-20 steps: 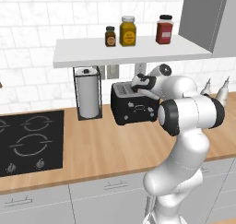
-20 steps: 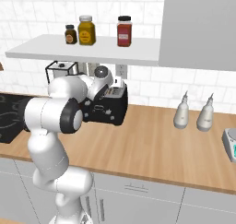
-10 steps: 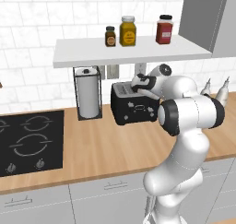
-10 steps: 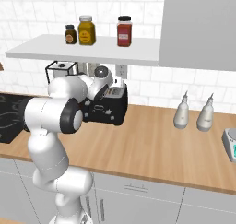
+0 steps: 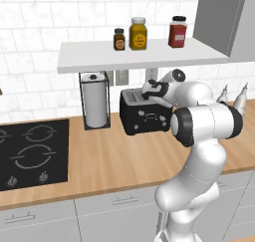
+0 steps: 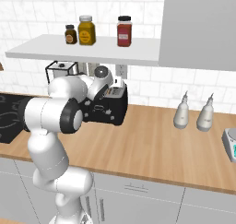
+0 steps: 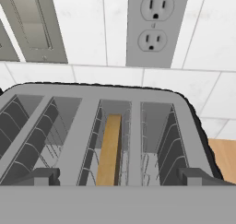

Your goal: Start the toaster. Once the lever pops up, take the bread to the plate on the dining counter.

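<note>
Left base view first: the toaster (image 5: 145, 117) sits well back on the wood-topped wall counter (image 5: 114, 161), close to the tiled wall, tucked under the white shelf (image 5: 139, 57), so headroom above it is tight. To its left, just beside it, stands the paper towel holder (image 5: 94, 105), and further left the black hob (image 5: 31, 151) lies flush in the counter. Open wood runs in front of the toaster all the way to the counter's front edge. On the right, two pale bottles (image 6: 193, 113) stand well apart from the toaster, with clear counter between them.

Now the pincer (image 5: 153, 89): it hangs right over the toaster's top at its right end, under the shelf, jaws spread wide and pinching nothing. From the hand view we're looking straight down into the slots, and there's the bread (image 7: 109, 149), a tan slice standing upright on edge in the middle slot, sunk among the wire guides, just ahead of and between the finger tips (image 7: 39, 176), not touched by either. A wall outlet (image 7: 154, 25) sits directly behind the toaster.

Three jars (image 5: 138, 33) line the shelf, brown, amber, red; their labels are too small to read.
</note>
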